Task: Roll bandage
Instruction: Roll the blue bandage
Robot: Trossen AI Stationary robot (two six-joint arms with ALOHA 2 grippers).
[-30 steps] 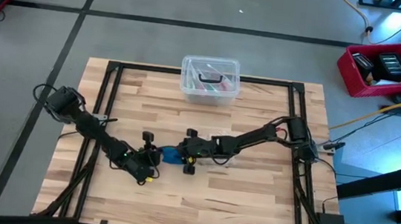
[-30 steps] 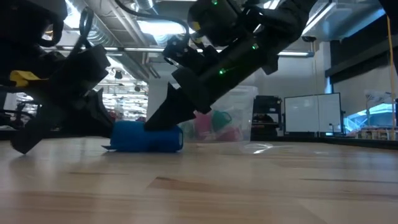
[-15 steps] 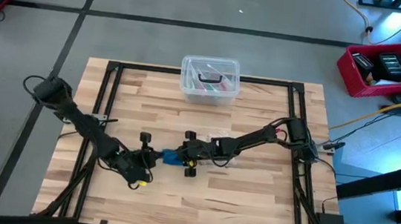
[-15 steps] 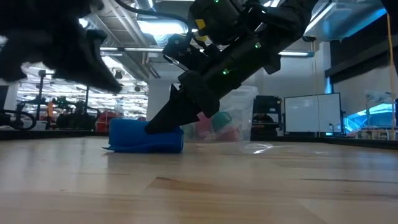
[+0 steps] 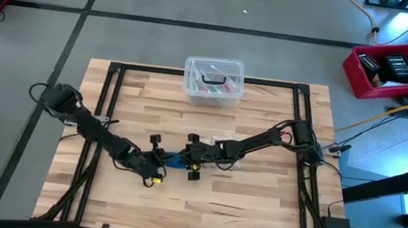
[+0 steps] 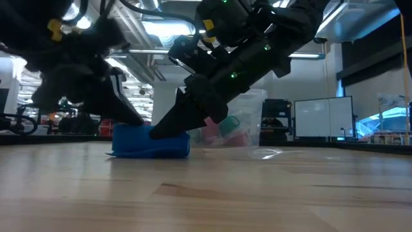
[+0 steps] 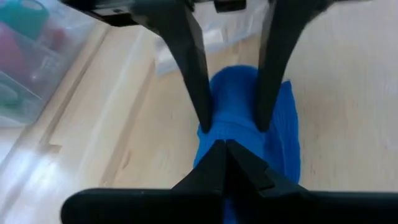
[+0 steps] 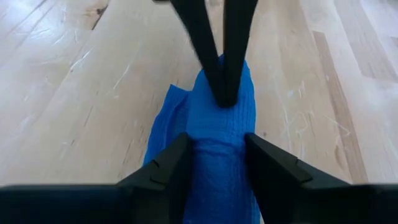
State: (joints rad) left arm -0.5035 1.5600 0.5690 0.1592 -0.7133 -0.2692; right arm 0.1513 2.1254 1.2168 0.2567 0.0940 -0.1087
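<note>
The bandage (image 5: 173, 158) is a compact blue roll lying on its side on the wooden table (image 5: 254, 210), a little left of the middle, with a loose flap spread under it (image 8: 163, 124). My right gripper (image 5: 184, 158) reaches in from the table's right and is shut on the roll's right end (image 6: 174, 132). My left gripper (image 5: 160, 159) comes from the left with its fingers shut, and its tips stand at the roll's left end (image 6: 132, 120). My left gripper sets its shut fingertips (image 8: 224, 93) on the roll's top near its left end (image 7: 239, 127), slanting down from the table's left. The roll stays on the table. My right gripper pinches the roll's right end between its two fingers (image 8: 171, 163), one on each side (image 8: 217, 152). The fingers slant down from the table's right and lie along the roll, which rests on the table.
A clear lidded box (image 5: 213, 81) with coloured things inside stands at the table's far edge. A small clear bag (image 6: 270, 153) lies on the table behind my right arm. A red crate (image 5: 391, 69) sits on the floor at the far right.
My left gripper has lifted off the table, drawn back toward the left edge, then come right toward the bandage, turning about its own line, and now has its shut tips on the roll. The roll and my right gripper have stayed in place.
</note>
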